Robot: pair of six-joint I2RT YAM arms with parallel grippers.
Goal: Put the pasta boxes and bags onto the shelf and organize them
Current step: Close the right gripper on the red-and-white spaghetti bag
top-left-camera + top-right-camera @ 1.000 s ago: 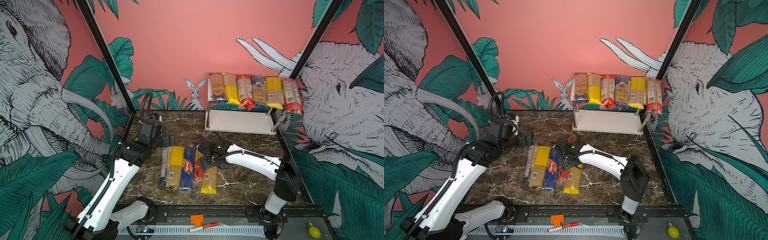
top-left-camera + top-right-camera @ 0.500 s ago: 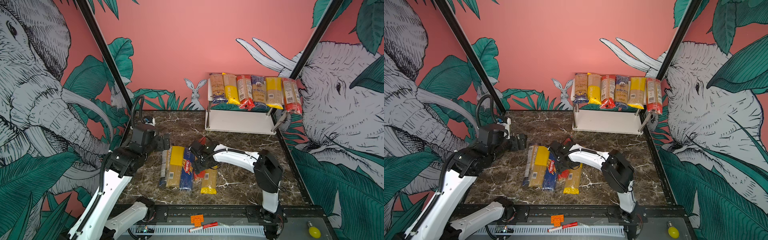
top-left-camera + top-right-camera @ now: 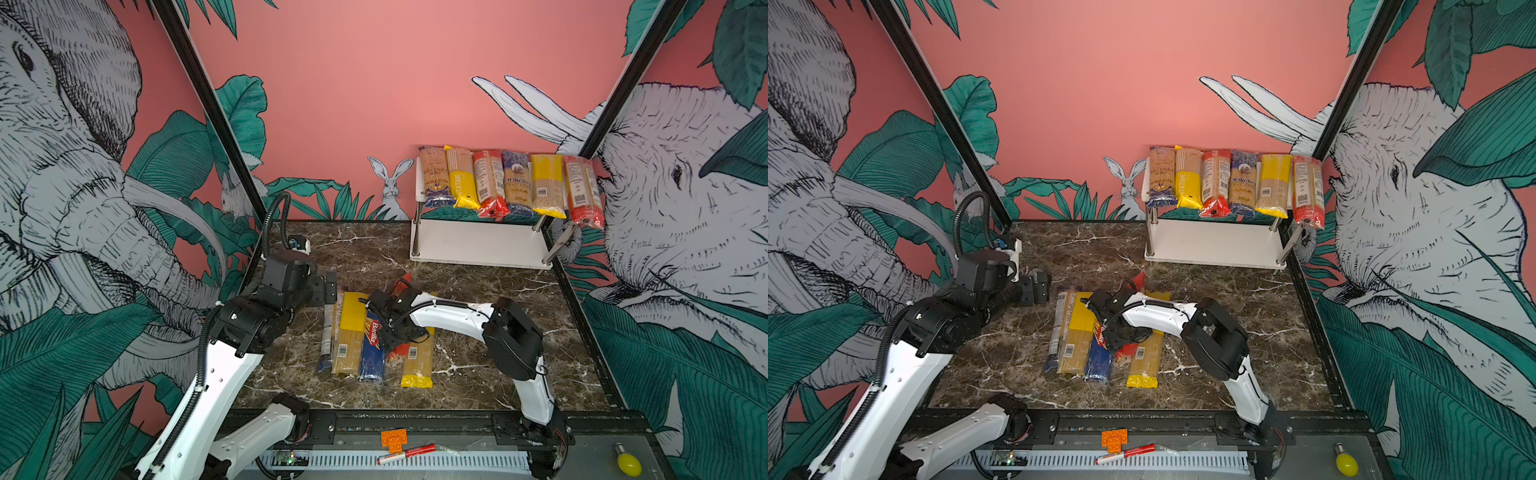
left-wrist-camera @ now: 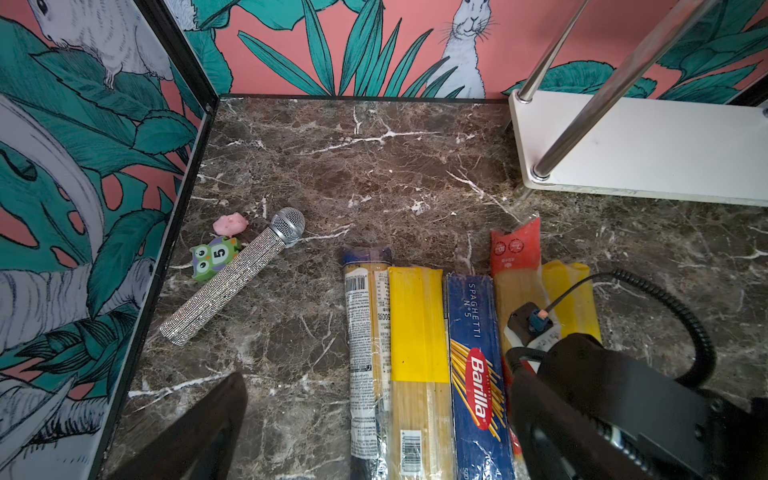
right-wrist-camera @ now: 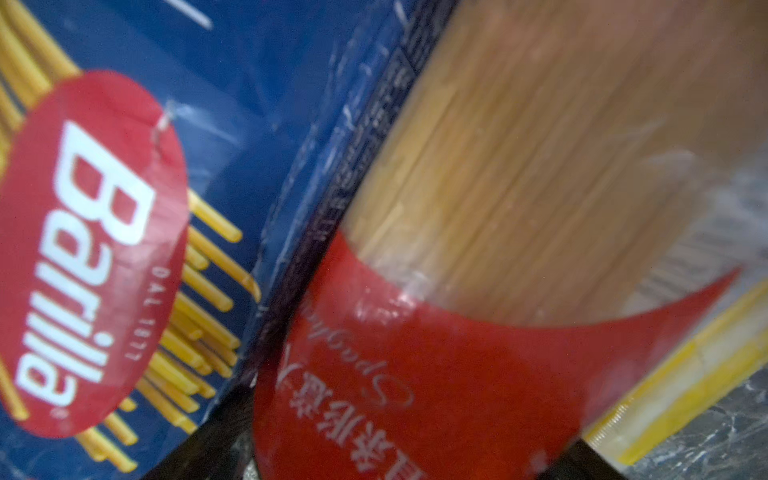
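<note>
Top views high, facing the shelf (image 3: 478, 245), both wrist views share the Barilla box (image 4: 473, 324), right very near

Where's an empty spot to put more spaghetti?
The shelf's lower board is bare. So is the marble table between the shelf and the loose packs. Crowded: the shelf's top row, and the loose packs under the right tool.

Six packs (image 3: 511, 183) lie in a row on top of the shelf (image 3: 478, 245), back right on the tabletop (image 3: 478, 345). Before it five packs (image 3: 349, 332) lie side by side, the Barilla box (image 3: 372, 345) in the middle.
</note>
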